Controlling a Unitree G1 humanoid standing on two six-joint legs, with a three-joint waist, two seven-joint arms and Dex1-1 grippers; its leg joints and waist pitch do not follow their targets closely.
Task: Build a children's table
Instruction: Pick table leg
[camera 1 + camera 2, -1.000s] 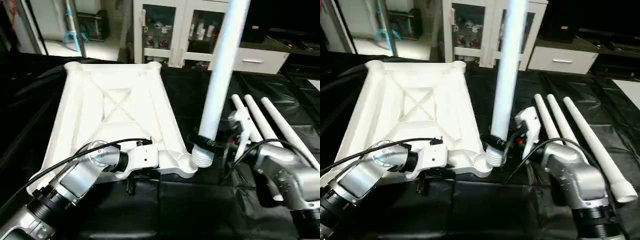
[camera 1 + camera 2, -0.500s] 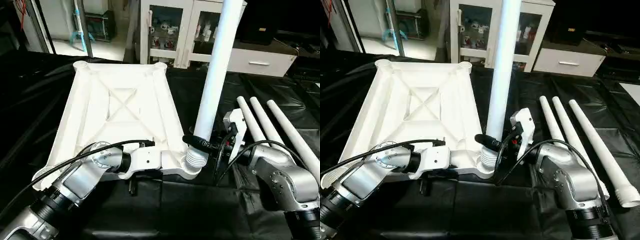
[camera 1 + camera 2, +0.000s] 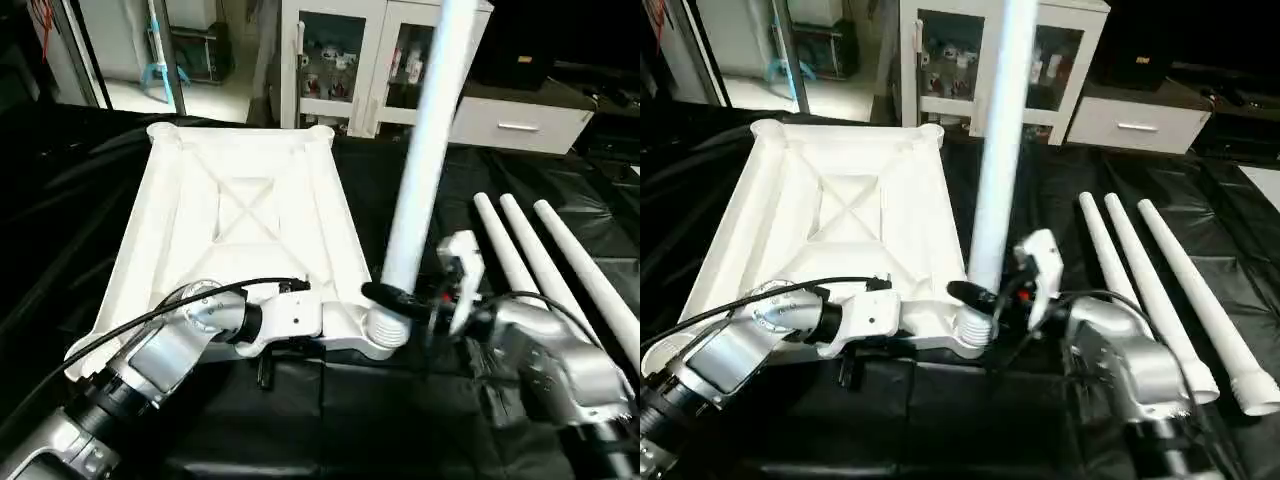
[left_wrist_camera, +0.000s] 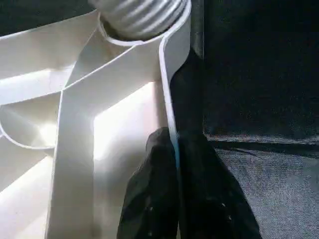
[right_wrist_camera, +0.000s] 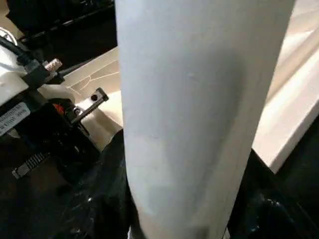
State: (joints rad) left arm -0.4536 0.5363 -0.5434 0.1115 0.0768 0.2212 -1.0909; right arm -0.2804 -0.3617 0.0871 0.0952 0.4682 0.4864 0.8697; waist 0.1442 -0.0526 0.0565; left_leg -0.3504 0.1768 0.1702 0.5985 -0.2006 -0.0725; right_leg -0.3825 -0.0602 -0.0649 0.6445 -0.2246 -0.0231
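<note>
The right tool (image 3: 392, 297) pinches a white tube leg (image 3: 418, 175) low on its shaft, just above the threaded end (image 3: 385, 327). That threaded end sits in the round corner socket (image 4: 144, 30) of the tabletop (image 3: 240, 215), directly below the tool. The leg's long axis rises nearly upright from the socket, leaning slightly away from the robot and toward its right at the top. Screwing it home looks to turn on bringing that axis square to the socket, since a leaning thread may bind.

The left tool (image 4: 174, 189) is pressed together on the tabletop's near edge wall, one finger inside the rim and one outside, a little to the left of the socket, bracing the slab. The tabletop lies ribbed side up on the black-covered surface (image 3: 400, 410), stretching away from both tools.

Three more legs (image 3: 1150, 290) lie side by side on the surface to the right of the right tool, well apart from the socket. Nothing stands between the held leg and its seat; the right arm is the nearer one.
</note>
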